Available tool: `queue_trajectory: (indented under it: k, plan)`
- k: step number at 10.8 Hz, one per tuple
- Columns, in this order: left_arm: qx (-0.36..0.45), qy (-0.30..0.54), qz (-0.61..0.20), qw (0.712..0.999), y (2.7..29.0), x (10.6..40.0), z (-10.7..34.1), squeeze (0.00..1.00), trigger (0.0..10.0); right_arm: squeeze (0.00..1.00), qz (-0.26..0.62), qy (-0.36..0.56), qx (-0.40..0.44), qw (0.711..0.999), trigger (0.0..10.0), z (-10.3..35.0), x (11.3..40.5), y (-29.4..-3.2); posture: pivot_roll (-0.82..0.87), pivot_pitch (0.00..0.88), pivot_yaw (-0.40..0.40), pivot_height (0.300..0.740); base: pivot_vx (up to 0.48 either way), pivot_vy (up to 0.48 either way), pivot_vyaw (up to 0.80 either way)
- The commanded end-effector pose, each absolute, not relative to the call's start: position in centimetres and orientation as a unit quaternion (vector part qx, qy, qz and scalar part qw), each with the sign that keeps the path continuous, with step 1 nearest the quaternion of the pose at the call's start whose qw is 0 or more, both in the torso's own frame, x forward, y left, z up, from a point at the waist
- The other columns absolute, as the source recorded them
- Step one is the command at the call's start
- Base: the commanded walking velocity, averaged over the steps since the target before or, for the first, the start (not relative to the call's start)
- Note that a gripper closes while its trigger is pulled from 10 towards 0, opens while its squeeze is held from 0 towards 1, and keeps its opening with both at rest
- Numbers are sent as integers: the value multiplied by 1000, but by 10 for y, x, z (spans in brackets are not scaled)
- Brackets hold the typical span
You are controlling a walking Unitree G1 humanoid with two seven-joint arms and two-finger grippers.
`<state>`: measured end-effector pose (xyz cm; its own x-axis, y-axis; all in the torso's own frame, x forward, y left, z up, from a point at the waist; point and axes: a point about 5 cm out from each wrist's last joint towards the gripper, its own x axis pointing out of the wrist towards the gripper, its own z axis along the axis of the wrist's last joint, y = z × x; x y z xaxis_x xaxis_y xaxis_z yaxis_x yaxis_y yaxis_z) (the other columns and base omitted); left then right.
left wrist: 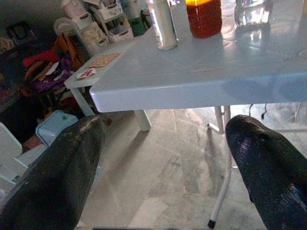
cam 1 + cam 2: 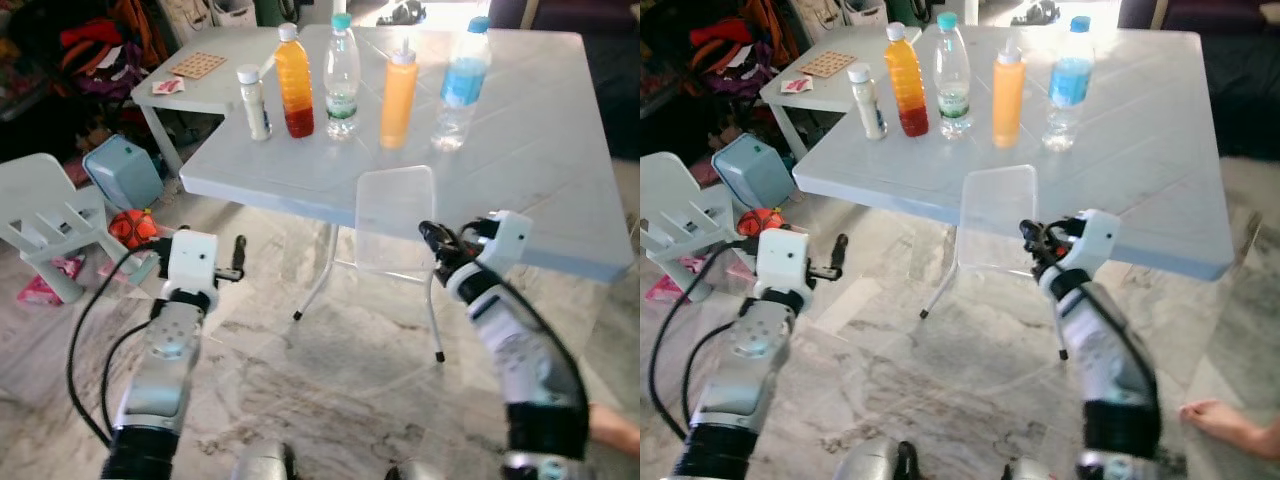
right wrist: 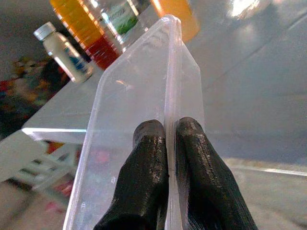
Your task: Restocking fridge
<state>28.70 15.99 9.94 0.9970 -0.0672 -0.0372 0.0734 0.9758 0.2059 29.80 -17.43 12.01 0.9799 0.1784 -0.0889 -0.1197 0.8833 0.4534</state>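
Clear plastic container [image 2: 395, 218] pinched by its thin edge in right gripper [image 2: 1032, 243] jaws, held before surface w/ bottles; light, flexy, slick; left gripper [image 2: 238, 258] jaws spread, empty.

A pale grey table [image 2: 520, 180] stands on thin white legs over a marbled stone floor [image 2: 330, 380]. Ahead of the right gripper [image 2: 432, 238], 5 containers stand upright in a row on the tabletop: a small white bottle [image 2: 254, 102], an amber bottle [image 2: 293, 82], a clear water bottle [image 2: 341, 77], an orange squeeze bottle [image 2: 399, 95] and a blue-labelled water bottle [image 2: 461, 85].
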Motion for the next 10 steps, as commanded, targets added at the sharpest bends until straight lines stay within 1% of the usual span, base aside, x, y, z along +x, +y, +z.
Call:
queue_trajectory:
  k: [1, 3, 4, 5, 7, 9, 10]
  plan:
    - [110, 15, -30, 993, 161, 286, 96, 0, 10000, 0, 55, 43, 229, 971, 10000, 127, 299, -176, -6, 0, 55, 740, 0, 0, 0]
    - [83, 6, -21, 996, 156, 296, 97, 0, 10000, 0, 33, 10, 181, 983, 10000, 142, 304, -185, -20, 0, 0, 740, 0, 0, 0]
    - [76, -4, -8, 997, 152, 300, 99, 0, 10000, 0, 43, 15, 168, 985, 10000, 144, 306, -185, -5, 0, -37, 740, 0, 0, 0]
    - [53, -11, 7, 999, 152, 300, 101, 0, 10000, 0, 56, 22, 162, 985, 10000, 143, 307, -181, 8, 0, -58, 740, 0, 0, 0]
    - [45, -4, 14, 999, 156, 291, 96, 0, 10000, 0, 66, 19, 168, 983, 10000, 140, 303, -166, 6, 0, -39, 740, 0, 296, 0]
    - [64, 8, 0, 998, 156, 289, 89, 0, 10000, 0, 54, 13, 170, 984, 10000, 138, 299, -165, -9, 0, -4, 740, 0, 0, 0]
    - [72, 3, -9, 997, 155, 292, 92, 0, 10000, 0, 44, 8, 169, 985, 10000, 140, 298, -168, -23, 0, 18, 740, 0, 0, 0]
